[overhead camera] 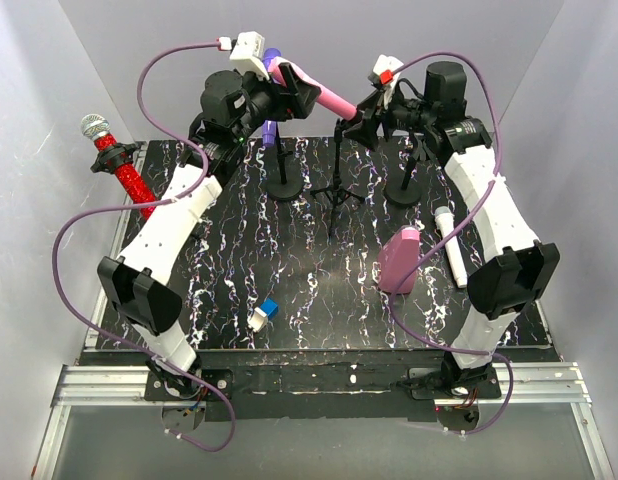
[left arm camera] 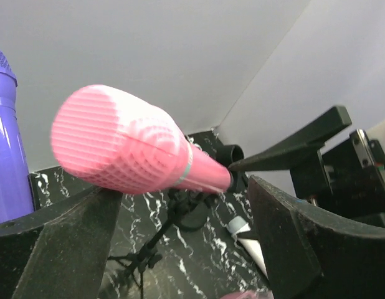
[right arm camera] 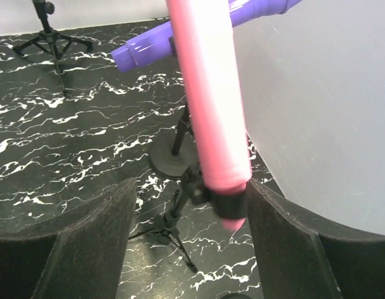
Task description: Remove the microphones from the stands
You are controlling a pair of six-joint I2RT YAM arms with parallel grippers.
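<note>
A pink microphone (overhead camera: 324,90) sits tilted in the black clip (right arm camera: 228,200) of a tripod stand (overhead camera: 335,198) at the back middle of the table. My left gripper (overhead camera: 292,92) is open around the microphone's mesh head (left arm camera: 118,146), which lies just above the left finger (left arm camera: 61,243). My right gripper (overhead camera: 365,115) is open around the lower end of the pink handle (right arm camera: 208,93). Its right finger (right arm camera: 292,243) stands right next to the clip, and the left finger (right arm camera: 68,243) is well apart.
A purple microphone (overhead camera: 272,62) stands on a round-base stand (overhead camera: 283,188) just left of the pink one. A red microphone (overhead camera: 119,165) hangs at the left edge. A white microphone (overhead camera: 451,245), a pink object (overhead camera: 399,260), a small blue-white piece (overhead camera: 262,315) and another round-base stand (overhead camera: 407,188) are on the table.
</note>
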